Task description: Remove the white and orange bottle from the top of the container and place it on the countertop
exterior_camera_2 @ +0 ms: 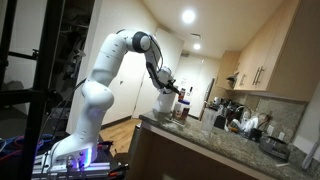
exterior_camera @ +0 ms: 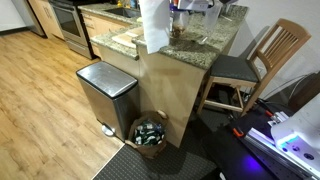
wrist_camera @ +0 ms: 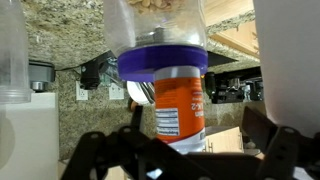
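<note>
White Franka arm (exterior_camera_2: 100,75) reaches out over the speckled beige-brown granite countertop (exterior_camera_2: 220,145), with the gripper (exterior_camera_2: 172,90) at the counter's near end, just beside the tall white paper towel roll (exterior_camera_2: 165,102).

Wrist view: the small white and orange bottle (wrist_camera: 178,112) sits dead centre between the two dark fingers (wrist_camera: 105,150). The claw (wrist_camera: 185,150) is apart, one finger on each side of the bottle, with a gap showing on both sides and no squeeze visible. The bottle's end is touching the violet-rimmed cylindrical container (wrist_camera: 163,62), so it's stacked on it and not on the granite. Which end is up in this view can't be told. Granite (wrist_camera: 75,65) shows behind.

In an exterior view the gripper (exterior_camera: 192,8) is cut off at the top edge, above the countertop (exterior_camera: 215,45) and close to the paper towel roll (exterior_camera: 153,25). The bottle is too small to make out there. On the wooden floor there's a steel pedal trash bin (exterior_camera: 105,95) against the counter, and on dark grey flooring a brown paper bag (exterior_camera: 150,133) beside it and a wooden chair (exterior_camera: 275,50) at the counter's other side.
</note>
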`<act>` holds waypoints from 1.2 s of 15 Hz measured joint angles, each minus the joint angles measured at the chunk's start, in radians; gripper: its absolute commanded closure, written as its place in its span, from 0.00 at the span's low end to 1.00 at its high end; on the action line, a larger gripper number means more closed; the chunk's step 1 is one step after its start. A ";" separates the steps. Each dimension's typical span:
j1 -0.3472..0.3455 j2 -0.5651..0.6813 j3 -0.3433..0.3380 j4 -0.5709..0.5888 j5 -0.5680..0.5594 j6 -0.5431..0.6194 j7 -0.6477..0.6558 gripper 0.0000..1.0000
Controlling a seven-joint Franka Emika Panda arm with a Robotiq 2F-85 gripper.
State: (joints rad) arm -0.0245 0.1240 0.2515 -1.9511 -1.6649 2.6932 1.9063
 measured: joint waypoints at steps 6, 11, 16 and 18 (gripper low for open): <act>-0.004 0.046 -0.019 0.060 0.043 -0.131 -0.009 0.00; -0.010 0.118 -0.038 0.147 0.039 -0.104 -0.011 0.34; -0.022 0.163 -0.042 0.198 0.040 -0.016 -0.022 0.73; -0.025 0.174 -0.042 0.212 0.042 -0.001 -0.028 0.75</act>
State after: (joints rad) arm -0.0496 0.2977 0.2097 -1.7392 -1.6227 2.6926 1.8783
